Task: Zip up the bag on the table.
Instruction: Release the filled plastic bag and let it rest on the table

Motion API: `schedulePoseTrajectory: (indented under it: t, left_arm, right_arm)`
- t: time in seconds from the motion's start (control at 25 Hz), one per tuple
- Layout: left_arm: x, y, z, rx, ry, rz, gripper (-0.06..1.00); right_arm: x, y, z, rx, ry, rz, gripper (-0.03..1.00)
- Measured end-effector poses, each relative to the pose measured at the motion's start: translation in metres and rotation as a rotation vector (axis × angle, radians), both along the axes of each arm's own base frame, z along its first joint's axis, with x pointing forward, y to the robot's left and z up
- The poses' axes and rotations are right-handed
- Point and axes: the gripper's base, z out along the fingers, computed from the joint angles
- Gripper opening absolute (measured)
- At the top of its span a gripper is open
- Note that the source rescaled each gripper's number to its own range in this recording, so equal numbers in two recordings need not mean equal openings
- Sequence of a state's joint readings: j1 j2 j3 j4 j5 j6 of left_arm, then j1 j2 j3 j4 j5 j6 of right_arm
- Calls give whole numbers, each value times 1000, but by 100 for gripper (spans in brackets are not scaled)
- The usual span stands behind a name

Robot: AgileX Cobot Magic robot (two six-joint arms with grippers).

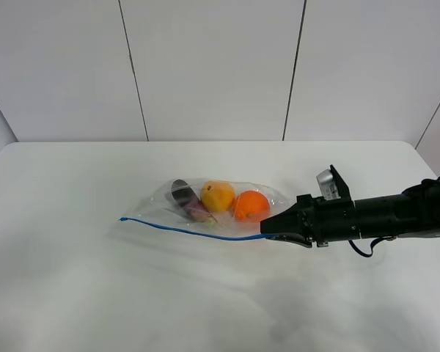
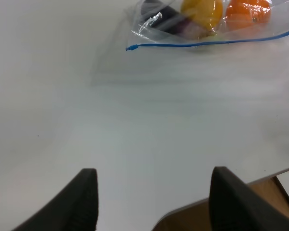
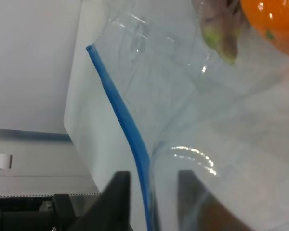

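Note:
The bag [image 1: 213, 209] lies near the middle of the table [image 1: 95, 293]. It holds an orange [image 1: 251, 205], a yellow fruit [image 1: 218, 196] and a purple eggplant [image 1: 185, 198]. Its blue zip strip [image 1: 183, 230] runs along the near edge. My right gripper [image 1: 268, 229] is at the strip's right end. In the right wrist view the strip [image 3: 120, 110] passes between the two fingers [image 3: 118, 197] with a gap on each side, so the right gripper [image 3: 151, 202] stands open around it. My left gripper [image 2: 154, 202] is wide open and empty over bare table, well short of the bag [image 2: 154, 24].
The table's near edge [image 2: 241, 192] shows just past my left fingertips, with a brown surface [image 2: 265, 202] below it. A white panelled wall [image 1: 213, 66] stands behind the table. Bare tabletop surrounds the bag on all sides.

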State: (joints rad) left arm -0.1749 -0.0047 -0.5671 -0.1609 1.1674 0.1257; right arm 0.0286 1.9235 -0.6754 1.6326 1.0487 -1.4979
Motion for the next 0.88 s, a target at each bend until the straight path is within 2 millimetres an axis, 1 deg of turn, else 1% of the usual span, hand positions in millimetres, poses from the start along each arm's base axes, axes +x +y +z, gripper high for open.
schedulePoseTrajectory:
  t: [0.16,0.28,0.36,0.44,0.52,0.72,0.88]
  left_arm:
    - [0,0,0,0,0,0,98]
    - [0,0,0,0,0,0,98]
    - [0,0,0,0,0,0,98]
    - [0,0,0,0,0,0,98]
    - [0,0,0,0,0,0,98]
    - [0,0,0,0,0,0,98]
    - [0,0,0,0,0,0,98]
  right_arm:
    - [0,0,0,-4,0,-2,70]
    - [1,-1,-1,-19,1,-8,88]
    - [1,-1,-2,-24,2,-11,95]
    - [1,-1,-2,-29,3,-14,99]
    - [1,-2,-3,-35,5,-18,100]
    - [3,-3,-5,-61,10,-40,100]
    - [4,-7,-9,-114,22,-72,100]
